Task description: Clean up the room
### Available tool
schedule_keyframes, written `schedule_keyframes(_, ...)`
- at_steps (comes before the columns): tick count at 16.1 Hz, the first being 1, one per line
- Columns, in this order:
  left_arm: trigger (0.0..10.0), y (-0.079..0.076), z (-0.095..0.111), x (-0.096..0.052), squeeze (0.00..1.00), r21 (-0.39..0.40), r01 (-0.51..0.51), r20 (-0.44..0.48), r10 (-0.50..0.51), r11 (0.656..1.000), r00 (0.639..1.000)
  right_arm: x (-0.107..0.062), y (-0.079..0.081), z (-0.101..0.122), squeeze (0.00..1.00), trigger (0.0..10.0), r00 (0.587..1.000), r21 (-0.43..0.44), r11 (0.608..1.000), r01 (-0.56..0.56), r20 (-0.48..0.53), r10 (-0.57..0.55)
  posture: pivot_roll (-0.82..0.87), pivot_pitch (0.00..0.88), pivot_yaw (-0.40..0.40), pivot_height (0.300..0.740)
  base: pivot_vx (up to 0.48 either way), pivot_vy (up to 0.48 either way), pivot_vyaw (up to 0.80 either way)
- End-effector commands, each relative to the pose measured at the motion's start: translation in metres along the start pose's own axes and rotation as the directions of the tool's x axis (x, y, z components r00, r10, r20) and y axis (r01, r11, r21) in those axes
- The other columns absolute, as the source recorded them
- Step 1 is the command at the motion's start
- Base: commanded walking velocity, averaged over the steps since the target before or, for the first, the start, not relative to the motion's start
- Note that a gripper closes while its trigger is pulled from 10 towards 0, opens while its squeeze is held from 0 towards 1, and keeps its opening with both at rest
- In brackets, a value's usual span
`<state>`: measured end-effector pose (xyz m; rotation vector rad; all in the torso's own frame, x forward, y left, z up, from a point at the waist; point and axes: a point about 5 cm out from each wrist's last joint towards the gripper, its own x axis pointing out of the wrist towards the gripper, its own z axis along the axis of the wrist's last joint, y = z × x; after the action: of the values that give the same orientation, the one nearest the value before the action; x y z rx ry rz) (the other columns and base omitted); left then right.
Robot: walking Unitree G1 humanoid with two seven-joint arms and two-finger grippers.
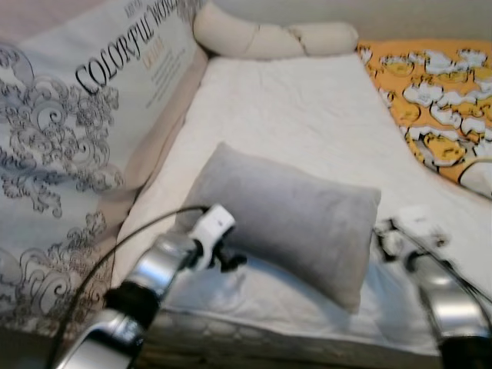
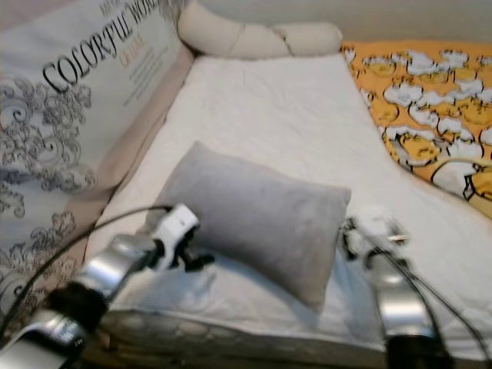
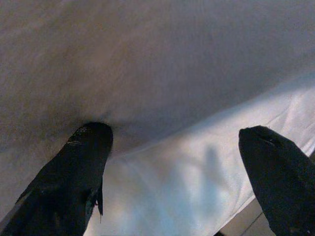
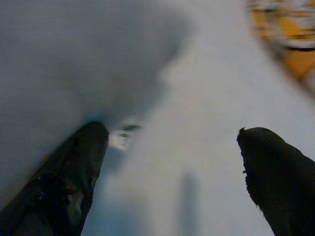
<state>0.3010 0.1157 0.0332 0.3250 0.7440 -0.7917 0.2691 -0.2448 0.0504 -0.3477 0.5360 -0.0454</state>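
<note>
At the near edge of the bed, the left gripper [image 1: 231, 260] stands wide open, one finger [image 3: 81, 162] touching the grey pillow [image 1: 284, 219]. The right gripper [image 4: 172, 162] is equally wide at the pillow's other end. Pillow lies on the white sheet [image 1: 307, 115], long axis running ten to four o'clock, between both grippers; the left looks nearer.

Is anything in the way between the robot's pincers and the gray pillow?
Nothing visible. The left pincer and right pincer sit open at opposite ends of the gray pillow on the white sheet.
</note>
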Motion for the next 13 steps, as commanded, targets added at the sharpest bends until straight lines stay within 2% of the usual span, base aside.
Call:
schedule_keyframes(1, 10.0, 0.003, 0.004, 0.005, 0.0, 0.004, -0.047, -0.001, 0.047, 0.999, 0.999, 0.0, 0.017, 0.009, 0.0, 10.0, 0.992, -0.013, 0.992, -0.129, 0.006, 0.129, 0.01, 0.0, 0.064, 0.74, 0.0, 0.0, 0.0)
schedule_keyframes(3, 10.0, 0.003, 0.013, 0.013, 0.0, -0.031, -0.079, 0.025, 0.08, 0.996, 0.996, -0.007, 0.04, 0.014, 0.0, 10.0, 0.951, -0.039, 0.95, -0.31, -0.003, 0.31, 0.01, 0.0, 0.062, 0.74, 0.0, 0.0, 0.0)
schedule_keyframes(4, 10.0, 0.003, 0.013, 0.013, 0.0, -0.031, -0.079, 0.025, 0.08, 0.996, 0.996, -0.007, 0.04, 0.014, 0.0, 10.0, 0.951, -0.039, 0.95, -0.31, -0.003, 0.31, 0.01, 0.0, 0.062, 0.74, 0.0, 0.0, 0.0)
schedule_keyframes(5, 10.0, 0.005, 0.025, 0.017, 0.0, -0.027, -0.127, 0.073, 0.129, 0.992, 0.989, -0.016, 0.051, 0.023, 0.0, 10.0, 0.902, -0.044, 0.902, -0.43, 0.003, 0.431, 0.0, 0.0, 0.064, 0.74, 0.0, 0.0, 0.0)
schedule_keyframes(6, 10.0, 0.011, 0.037, 0.015, 0.0, -0.039, -0.172, 0.139, 0.176, 0.984, 0.975, -0.022, 0.055, 0.029, 0.0, 10.0, 0.874, -0.043, 0.874, -0.484, 0.014, 0.485, 0.0, 0.0, 0.064, 0.74, 0.0, 0.0, 0.0)
schedule_keyframes(7, 10.0, 0.021, 0.055, 0.008, 0.0, -0.084, -0.222, 0.235, 0.235, 0.972, 0.943, -0.029, 0.058, 0.032, 0.0, 10.0, 0.842, -0.057, 0.842, -0.537, 0.011, 0.539, 0.0, 0.0, 0.059, 0.74, 0.0, 0.0, 0.0)
schedule_keyframes(8, 10.0, 0.024, 0.06, 0.006, 0.0, -0.096, -0.236, 0.252, 0.253, 0.967, 0.934, -0.031, 0.059, 0.033, 0.0, 10.0, 0.836, -0.063, 0.835, -0.547, 0.011, 0.549, 0.01, 0.0, 0.058, 0.74, 0.0, 0.0, 0.0)
schedule_keyframes(11, 10.0, 0.05, 0.081, -0.015, 0.0, -0.127, -0.319, 0.324, 0.343, 0.939, 0.882, -0.051, 0.073, 0.037, 0.0, 10.0, 0.753, -0.094, 0.749, -0.656, -0.005, 0.658, 0.01, 0.0, 0.055, 0.74, 0.0, 0.0, 0.0)
schedule_keyframes(12, 10.0, 0.061, 0.086, -0.023, 0.0, -0.122, -0.355, 0.34, 0.375, 0.927, 0.863, -0.06, 0.078, 0.036, 0.0, 10.0, 0.702, -0.122, 0.694, -0.709, -0.031, 0.712, 0.01, 0.0, 0.052, 0.74, 0.0, 0.0, 0.0)
schedule_keyframes(13, 10.0, 0.069, 0.089, -0.03, 0.0, -0.114, -0.396, 0.348, 0.41, 0.911, 0.843, -0.066, 0.08, 0.036, 0.0, 10.0, 0.668, -0.144, 0.657, -0.74, -0.043, 0.743, 0.01, 0.0, 0.049, 0.74, 0.0, 0.0, 0.0)
